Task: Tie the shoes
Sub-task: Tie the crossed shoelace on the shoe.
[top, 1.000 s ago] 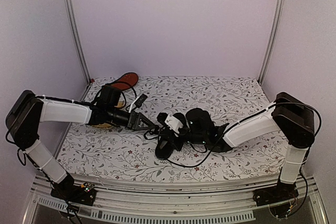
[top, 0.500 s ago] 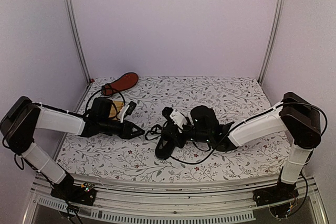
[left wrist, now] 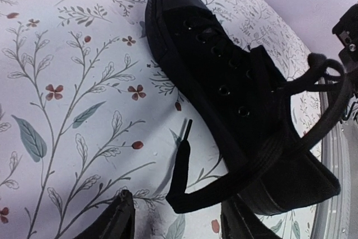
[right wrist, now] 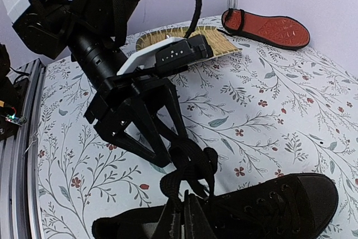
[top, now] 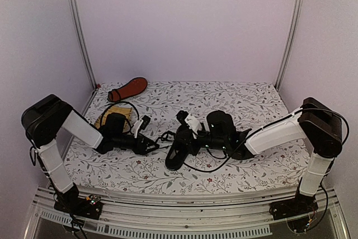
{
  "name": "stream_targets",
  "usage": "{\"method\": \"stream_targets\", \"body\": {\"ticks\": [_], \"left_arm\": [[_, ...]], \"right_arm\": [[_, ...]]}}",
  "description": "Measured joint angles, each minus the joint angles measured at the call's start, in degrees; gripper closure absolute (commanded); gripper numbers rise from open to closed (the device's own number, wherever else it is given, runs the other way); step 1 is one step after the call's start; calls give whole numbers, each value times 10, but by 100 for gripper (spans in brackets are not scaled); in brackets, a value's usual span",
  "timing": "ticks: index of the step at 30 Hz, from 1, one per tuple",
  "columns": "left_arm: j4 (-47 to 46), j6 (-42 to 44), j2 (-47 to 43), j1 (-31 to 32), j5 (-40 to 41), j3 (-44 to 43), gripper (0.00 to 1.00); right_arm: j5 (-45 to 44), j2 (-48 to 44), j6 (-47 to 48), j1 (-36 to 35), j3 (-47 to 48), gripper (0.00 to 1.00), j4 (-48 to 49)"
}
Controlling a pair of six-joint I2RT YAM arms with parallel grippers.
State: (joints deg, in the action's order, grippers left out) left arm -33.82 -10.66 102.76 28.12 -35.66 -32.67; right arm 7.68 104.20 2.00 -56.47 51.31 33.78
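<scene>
Shoe [top: 174, 155] under work is the black low-top in the middle of the flowered cloth [top: 251, 102], and it is untied. One lace [left wrist: 212, 190] runs out from it. The right gripper [right wrist: 182, 216], just over the shoe's ankle end, is clamped on that lace and holds a loop of it up.

Over the last second the left arm has folded back and dropped its wrist low to the cloth on the shoe's left. The left gripper [left wrist: 177, 208] now sits just beside the shoe with its fingers apart. The lace's loose end lies between them, unpinched as far as the wrist view shows. This looks like a grab for the free end that either slipped or is being set up again. No knot or bow has formed, so the tying seems barely begun.

Counted:
- Two shoes. The second shoe [top: 129, 88] shows its reddish sole, well beyond the first and to its left.
- One yellow mat [top: 106, 118], between the two shoes.
- Two grippers.
- One loose lace end in sight.
</scene>
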Motion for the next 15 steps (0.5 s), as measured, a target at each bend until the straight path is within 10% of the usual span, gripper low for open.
{"method": "stream_targets", "body": {"ticks": [6, 11, 15], "left_arm": [[-15, 1, 32, 5, -13, -23, 57], [-12, -2, 55, 15, -22, -55, 96], [-11, -12, 65, 26, -11, -64, 100]], "right_arm": [[7, -1, -8, 4, -1, 98, 6], [15, -12, -10, 6, -12, 98, 7], [14, -29, -14, 8, -27, 98, 8]]}}
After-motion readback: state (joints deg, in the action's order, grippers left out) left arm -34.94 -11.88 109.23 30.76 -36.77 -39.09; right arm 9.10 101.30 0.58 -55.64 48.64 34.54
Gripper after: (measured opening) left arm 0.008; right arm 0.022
